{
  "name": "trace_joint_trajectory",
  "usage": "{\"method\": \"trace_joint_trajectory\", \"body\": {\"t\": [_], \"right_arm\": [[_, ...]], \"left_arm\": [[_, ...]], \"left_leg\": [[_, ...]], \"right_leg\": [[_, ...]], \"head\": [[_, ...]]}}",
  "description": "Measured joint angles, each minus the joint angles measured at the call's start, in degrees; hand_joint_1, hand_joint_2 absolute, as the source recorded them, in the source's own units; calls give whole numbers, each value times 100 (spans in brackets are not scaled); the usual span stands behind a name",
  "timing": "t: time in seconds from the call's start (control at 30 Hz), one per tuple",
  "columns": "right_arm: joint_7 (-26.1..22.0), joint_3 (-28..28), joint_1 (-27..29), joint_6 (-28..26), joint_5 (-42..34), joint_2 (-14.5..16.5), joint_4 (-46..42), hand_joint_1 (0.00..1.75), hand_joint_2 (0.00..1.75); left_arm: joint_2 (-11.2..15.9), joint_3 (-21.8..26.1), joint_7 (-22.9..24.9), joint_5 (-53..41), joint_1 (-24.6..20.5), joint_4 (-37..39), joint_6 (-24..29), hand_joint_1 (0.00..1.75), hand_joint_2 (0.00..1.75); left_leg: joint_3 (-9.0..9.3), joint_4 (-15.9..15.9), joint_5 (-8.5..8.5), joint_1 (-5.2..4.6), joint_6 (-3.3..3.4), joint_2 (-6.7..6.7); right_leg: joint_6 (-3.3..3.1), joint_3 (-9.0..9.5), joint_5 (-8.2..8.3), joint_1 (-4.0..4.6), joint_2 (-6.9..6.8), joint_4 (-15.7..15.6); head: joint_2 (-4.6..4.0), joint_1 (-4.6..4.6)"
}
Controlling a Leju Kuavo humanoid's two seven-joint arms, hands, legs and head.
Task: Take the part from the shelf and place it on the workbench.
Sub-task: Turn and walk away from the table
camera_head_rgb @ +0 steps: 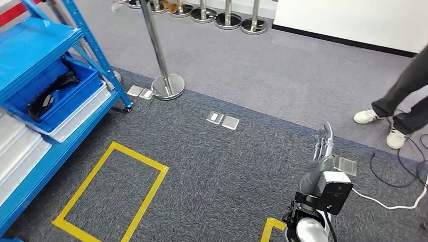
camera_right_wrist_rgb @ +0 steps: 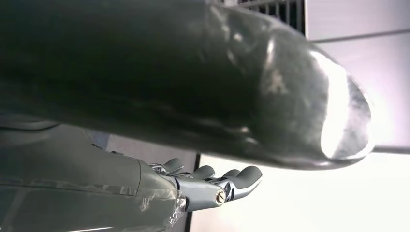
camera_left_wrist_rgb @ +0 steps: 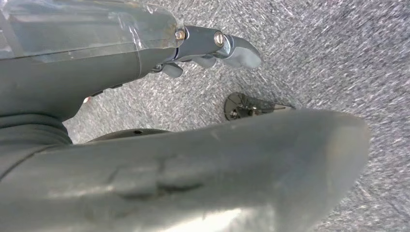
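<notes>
A black part lies in a blue bin on the blue shelf at the far left of the head view. My right hand is raised at the lower right, far from the shelf, its fingers straight and apart with nothing in them. The right wrist view shows that same right hand bare against a bright wall. My left hand hangs over the grey carpet, its fingers stretched out and holding nothing.
A chrome barrier post stands on its round base near the shelf's corner. A yellow tape rectangle marks the carpet. Floor socket plates lie mid-floor. A person's legs and cables are at the right.
</notes>
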Motion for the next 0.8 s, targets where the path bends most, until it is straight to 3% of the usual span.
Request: {"method": "trace_joint_trajectory", "body": {"t": [0.07, 0.13, 0.2, 0.27, 0.3, 0.37, 0.43, 0.5, 0.57, 0.6, 0.67, 0.73, 0.8], "right_arm": [[10, -13, -12, 41, 7, 22, -1, 0, 0], [12, -24, -31, 72, 18, 39, -3, 0, 0], [19, -38, -22, 93, 26, 48, -3, 0, 0], [26, -45, -4, 98, 24, 51, 0, 0, 0], [26, -49, -3, 99, 24, 52, 1, 0, 0], [26, -58, -8, 114, 23, 54, 2, 0, 0], [27, -72, -19, 141, 24, 55, 4, 0, 0], [30, -80, -18, 155, 33, 63, 6, 0, 0], [30, -86, -11, 154, 53, 75, 7, 0, 0], [28, -90, -13, 154, 61, 83, 6, 0, 0], [23, -93, -14, 154, 71, 99, 4, 0, 0], [20, -96, 3, 154, 73, 116, 3, 0, 0], [20, -99, 13, 154, 73, 128, 2, 0, 0]], "left_arm": [[8, 0, -12, 6, 12, 2, 0, 0, 0], [13, 1, -10, 13, 15, 3, 1, 0, 0], [14, 2, -4, 28, -1, 4, 3, 0, 0], [15, 2, -1, 42, -12, 5, 5, 0, 0], [15, 2, -1, 44, -11, 5, 6, 0, 0], [13, 2, -12, 45, -6, 5, 10, 0, 0], [11, 2, -35, 43, -9, 6, 17, 0, 0], [12, 2, -46, 29, -17, 7, 24, 0, 0], [13, 2, -44, 9, 0, 8, 26, 0, 0], [13, 2, -43, 2, 15, 9, 26, 0, 0], [13, 2, -40, 1, 26, 10, 26, 0, 0], [13, 2, -37, 0, 12, 10, 26, 0, 0], [13, 2, -37, -1, 3, 10, 26, 0, 0]], "left_leg": [[48, -111, 34, 3, 43, -115], [148, -258, 82, 57, 101, -219], [190, -313, 100, 92, 139, -338], [191, -308, 93, 97, 146, -459], [193, -301, 88, 101, 145, -518], [198, -266, 68, 125, 119, -649], [172, -167, 10, 151, 49, -807], [102, -61, -36, 162, -27, -944], [52, -36, -30, 177, -82, -1057], [46, -20, -37, 183, -107, -1056], [-51, 216, -170, 177, -162, -846], [-358, 844, -464, 184, -214, -540], [-698, 1469, -660, 216, -236, -433]], "right_leg": [[45, 62, -30, -2, -48, -28], [77, 7, -198, 0, 183, 202], [94, -326, -505, -14, 488, 859], [119, -667, -683, -30, 582, 1435], [132, -750, -650, -36, 590, 1526], [164, -680, -320, -56, 609, 1202], [211, -432, 95, -103, 798, 495], [199, -289, 212, -129, 987, 112], [125, -280, 184, -109, 946, 93], [94, -266, 191, -104, 878, 78], [33, -224, 199, -108, 743, 40], [-15, -193, 183, -92, 596, 25], [-41, -175, 152, -67, 439, 24]], "head": [[0, 3], [0, 15], [0, 40], [0, 63], [0, 67], [0, 74], [0, 88], [0, 97], [0, 91], [0, 86], [0, 44], [0, -5], [0, -16]]}}
